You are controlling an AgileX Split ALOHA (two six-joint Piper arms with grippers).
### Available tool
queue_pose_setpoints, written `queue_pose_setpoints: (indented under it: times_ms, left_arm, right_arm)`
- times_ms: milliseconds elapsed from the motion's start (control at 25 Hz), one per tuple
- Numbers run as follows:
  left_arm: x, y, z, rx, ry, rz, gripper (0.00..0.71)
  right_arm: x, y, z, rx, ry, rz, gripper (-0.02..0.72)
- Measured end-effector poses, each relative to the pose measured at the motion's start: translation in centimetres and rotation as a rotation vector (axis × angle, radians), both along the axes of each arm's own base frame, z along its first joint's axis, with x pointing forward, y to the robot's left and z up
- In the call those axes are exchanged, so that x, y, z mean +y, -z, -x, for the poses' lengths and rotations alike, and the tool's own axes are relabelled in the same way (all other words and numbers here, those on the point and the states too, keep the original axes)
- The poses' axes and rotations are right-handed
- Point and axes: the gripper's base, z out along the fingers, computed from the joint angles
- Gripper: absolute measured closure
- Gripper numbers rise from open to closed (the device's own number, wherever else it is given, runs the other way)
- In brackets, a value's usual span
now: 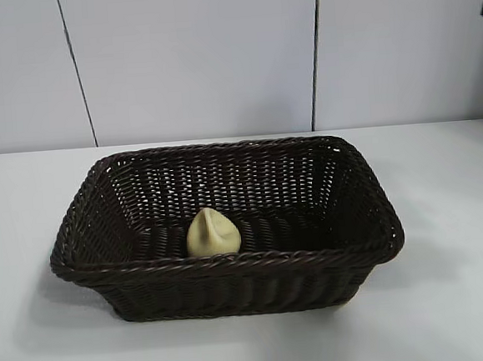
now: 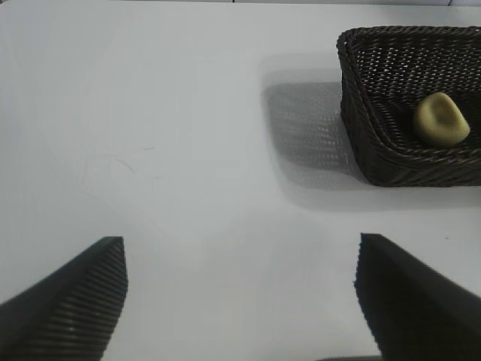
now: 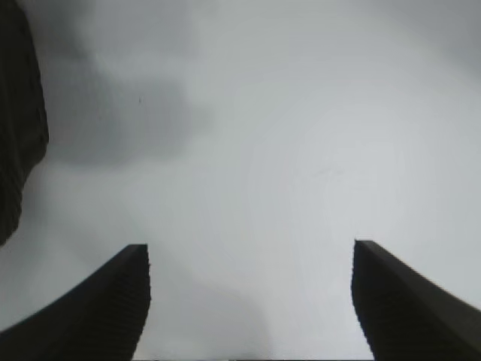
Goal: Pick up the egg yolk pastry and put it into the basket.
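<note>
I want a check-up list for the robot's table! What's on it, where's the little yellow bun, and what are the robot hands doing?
Surface: white table, bare around the basket.
Job's things: egg yolk pastry lies inside the basket, near its front wall.
Clutter: nothing seen.
Grippers: left gripper open, over bare table, apart from the basket; right gripper open, holding nothing.
Cables: nothing seen.
Surroundings: grey panelled wall behind the table.

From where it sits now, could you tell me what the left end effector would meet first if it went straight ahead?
Probably nothing but bare table: the open left end effector points past the basket, which sits off to one side.
</note>
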Motion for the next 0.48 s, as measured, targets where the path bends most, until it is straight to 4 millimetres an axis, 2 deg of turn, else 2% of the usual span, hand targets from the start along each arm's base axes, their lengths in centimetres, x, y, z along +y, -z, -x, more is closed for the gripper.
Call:
queue_pose_setpoints:
  times_ms: [240, 480]
  left_arm:
    - [0.0, 0.0, 0.0, 0.0, 0.0, 0.0, 0.107]
    - [0.0, 0.0, 0.0, 0.0, 0.0, 0.0, 0.107]
  right_arm:
    - [-0.4, 0.4, 6.9, -0.033, -0.002, -0.003, 0.163]
    - [-0.7, 2.9, 12.2, -0.134, -0.008, -0.011, 0.163]
